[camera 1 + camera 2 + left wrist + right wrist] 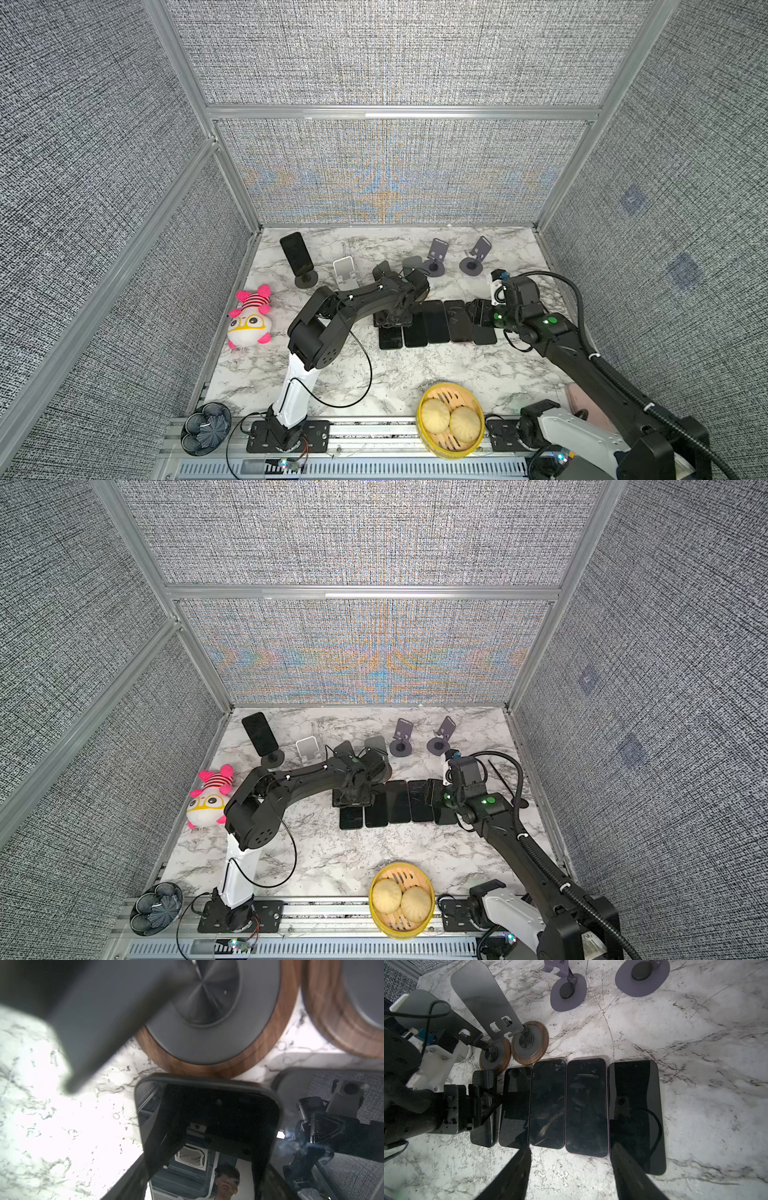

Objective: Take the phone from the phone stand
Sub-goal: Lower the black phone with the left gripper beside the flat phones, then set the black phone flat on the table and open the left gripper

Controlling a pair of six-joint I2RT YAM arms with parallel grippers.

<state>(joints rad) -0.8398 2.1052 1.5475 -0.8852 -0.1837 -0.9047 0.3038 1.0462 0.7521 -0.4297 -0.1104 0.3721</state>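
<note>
Currently the phone [296,253] leans near-upright on its phone stand [306,279] at the far-left corner of the table [415,365], leftward beyond the left gripper [390,319] (the nearer one). That and the right gripper [482,311] both have jaws apart.

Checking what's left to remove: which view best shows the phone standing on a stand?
Both top views: the phone leans on its black stand at the back left, whole and unblocked. Neither wrist view shows it.
</note>
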